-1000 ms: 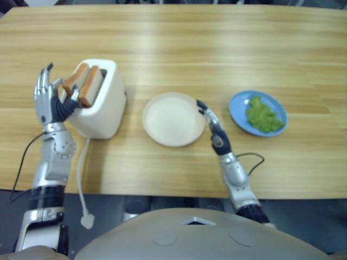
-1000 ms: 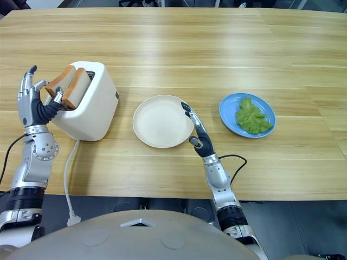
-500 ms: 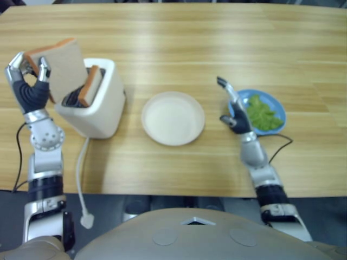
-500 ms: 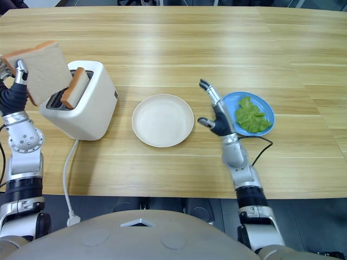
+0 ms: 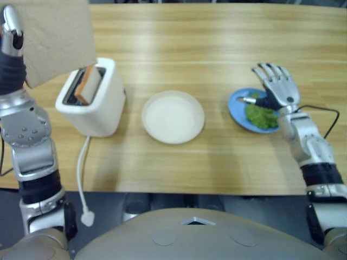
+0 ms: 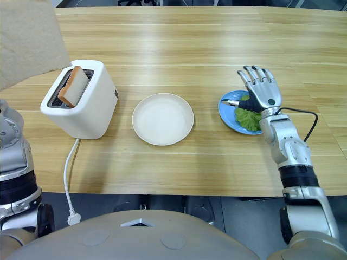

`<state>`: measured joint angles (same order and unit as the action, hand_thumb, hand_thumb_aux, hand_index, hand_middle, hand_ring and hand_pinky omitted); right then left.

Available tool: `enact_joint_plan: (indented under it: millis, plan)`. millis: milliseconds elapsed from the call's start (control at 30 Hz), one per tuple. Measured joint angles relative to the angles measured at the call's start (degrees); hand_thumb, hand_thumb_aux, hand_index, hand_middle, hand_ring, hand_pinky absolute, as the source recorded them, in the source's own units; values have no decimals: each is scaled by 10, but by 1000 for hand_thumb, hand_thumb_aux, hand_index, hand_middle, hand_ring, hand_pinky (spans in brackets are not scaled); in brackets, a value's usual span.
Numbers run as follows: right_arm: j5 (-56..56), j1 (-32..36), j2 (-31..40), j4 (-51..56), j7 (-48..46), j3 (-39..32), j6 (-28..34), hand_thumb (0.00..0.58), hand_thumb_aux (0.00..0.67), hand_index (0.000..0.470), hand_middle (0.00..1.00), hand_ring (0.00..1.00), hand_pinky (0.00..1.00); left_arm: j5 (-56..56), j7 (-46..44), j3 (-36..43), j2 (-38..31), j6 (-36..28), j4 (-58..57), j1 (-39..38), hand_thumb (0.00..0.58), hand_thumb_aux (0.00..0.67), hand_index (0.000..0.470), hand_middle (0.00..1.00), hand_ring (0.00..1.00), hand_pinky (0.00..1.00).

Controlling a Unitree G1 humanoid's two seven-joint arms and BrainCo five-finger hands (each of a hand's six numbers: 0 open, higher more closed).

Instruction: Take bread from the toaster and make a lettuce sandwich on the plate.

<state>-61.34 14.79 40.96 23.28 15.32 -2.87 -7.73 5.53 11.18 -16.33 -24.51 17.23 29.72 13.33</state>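
My left hand (image 5: 11, 40) is raised high at the upper left, shut on a slice of bread (image 5: 57, 38) held well above the white toaster (image 5: 100, 105). A second slice (image 5: 88, 85) still stands in the toaster's slot. The cream plate (image 5: 173, 117) lies bare in the middle of the table. My right hand (image 6: 261, 89) hovers open, fingers spread, over the blue plate (image 6: 226, 112) that holds the lettuce (image 6: 248, 119), covering part of both.
The toaster's white cord (image 5: 81, 179) trails off the table's front edge, its plug (image 5: 87, 219) hanging below. A black cable (image 6: 301, 116) runs from my right wrist over the table. Bare wood stretches across the back of the table.
My left hand has pulled one slice out of the toaster and lifted it high. My right hand has swung from beside the cream plate to above the lettuce plate.
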Motion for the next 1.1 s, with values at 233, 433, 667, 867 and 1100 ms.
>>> enact_joint_plan:
  millis: [233, 433, 667, 867, 1100]
  plan:
    - [-11, 48, 28, 105, -23, -65, 48, 0, 0, 0, 0, 0, 0, -6, -84, 178, 96, -73, -54, 42, 580, 670, 460, 1000, 1000, 1000]
    - [-3, 75, 38, 177, -37, -111, 49, 0, 0, 0, 0, 0, 0, 28, -122, 278, 155, -81, -260, 40, 580, 670, 460, 1000, 1000, 1000]
    - [11, 80, 38, 190, -41, -142, 54, 0, 0, 0, 0, 0, 0, 91, -114, 334, 183, -54, -515, 49, 580, 670, 460, 1000, 1000, 1000]
    - [27, 72, 39, 185, -61, -167, 54, 92, 55, 38, 0, 0, 0, 158, -53, 350, 180, -27, -659, 88, 580, 670, 460, 1000, 1000, 1000]
    - [37, 63, 38, 177, -73, -180, 55, 580, 670, 460, 0, 0, 0, 228, 26, 369, 162, -19, -744, 123, 580, 670, 460, 1000, 1000, 1000]
